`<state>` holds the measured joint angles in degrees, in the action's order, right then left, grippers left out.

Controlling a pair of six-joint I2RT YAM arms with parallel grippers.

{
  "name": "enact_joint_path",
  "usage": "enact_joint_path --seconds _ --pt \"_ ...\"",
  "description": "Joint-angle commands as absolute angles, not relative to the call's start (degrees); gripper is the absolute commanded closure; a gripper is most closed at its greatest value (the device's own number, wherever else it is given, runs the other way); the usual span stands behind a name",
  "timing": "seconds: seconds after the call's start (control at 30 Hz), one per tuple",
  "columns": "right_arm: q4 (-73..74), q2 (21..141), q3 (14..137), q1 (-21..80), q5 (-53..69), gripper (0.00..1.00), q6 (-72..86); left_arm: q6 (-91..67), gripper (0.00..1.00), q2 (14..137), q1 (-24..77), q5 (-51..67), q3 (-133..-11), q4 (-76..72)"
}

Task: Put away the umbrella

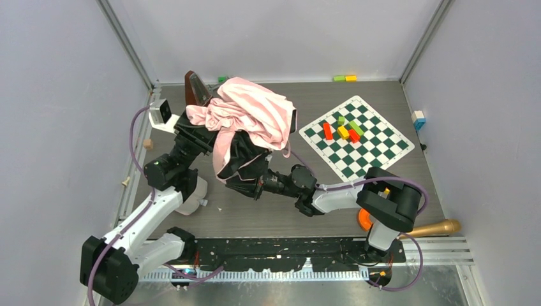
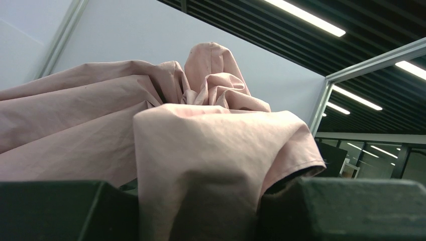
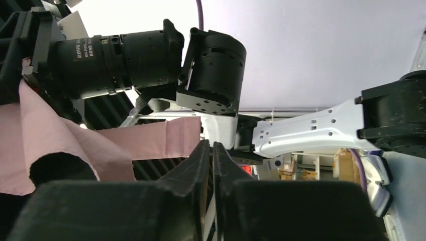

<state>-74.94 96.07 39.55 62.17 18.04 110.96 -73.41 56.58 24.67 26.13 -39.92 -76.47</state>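
Umbrella (image 1: 249, 121) far from stowed: I see the canopy bunched loose in the air between my two arms. Left gripper (image 2: 198, 201) pinches pink fabric. Right gripper (image 3: 212, 150) jaws are nearly together, with nothing visible between them. Bundling and strapping remain.

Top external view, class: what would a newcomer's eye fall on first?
The crumpled umbrella, pink over black, bunched up left of centre between the two arms. In the left wrist view its pink fabric fills the gap between the left fingers. To the right lies a green chequered mat bearing coloured blocks.
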Motion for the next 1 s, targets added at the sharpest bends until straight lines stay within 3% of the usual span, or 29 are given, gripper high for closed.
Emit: enact_joint_path --seconds 0.0,0.07,0.1,0.13,0.2,0.3,0.37,0.43,0.53,0.97 --pt "-79.39 96.42 41.76 63.27 16.33 0.92 110.82 -73.46 1.0 55.11 23.07 23.26 -41.45 -80.94" --pt "-77.12 95.26 41.87 63.28 16.03 0.94 109.68 -73.08 1.0 54.34 22.79 22.22 -40.53 -80.95" --pt "-76.74 94.9 41.58 63.1 16.14 0.83 109.6 -73.14 1.0 54.47 22.54 21.83 -40.18 -80.95" --pt "-77.35 94.87 41.23 62.97 15.57 0.84 109.95 -73.24 1.0 54.79 22.5 21.11 -39.86 -80.93" --pt "-77.67 95.0 40.75 62.83 15.69 0.71 109.43 -73.59 1.0 55.33 22.58 21.78 -40.16 -80.95" --pt "-77.03 93.8 40.35 63.17 15.04 0.41 108.12 -75.88 1.0 57.12 22.59 21.38 -41.58 -80.9" --pt "-76.52 93.01 39.79 63.6 13.88 0.28 107.89 -75.87 1.0 57.84 23.3 23.61 -44.07 -80.86" --pt "-82.12 95.12 39.91 64.24 12.9 0.23 111.81 -74.99 1.0 58.16 24.12 24.64 -45.88 -80.85" --pt "-86.23 97.97 41.76 66.68 10.15 0.2 115.54 -76.58 1.0 58.66 24.88 23.26 -45.66 -80.94" --pt "-79.55 92.89 40.28 66.67 8.84 0.24 114.43 -73.74 1.0 57.0 24.72 17.56 -42.23 -80.95"
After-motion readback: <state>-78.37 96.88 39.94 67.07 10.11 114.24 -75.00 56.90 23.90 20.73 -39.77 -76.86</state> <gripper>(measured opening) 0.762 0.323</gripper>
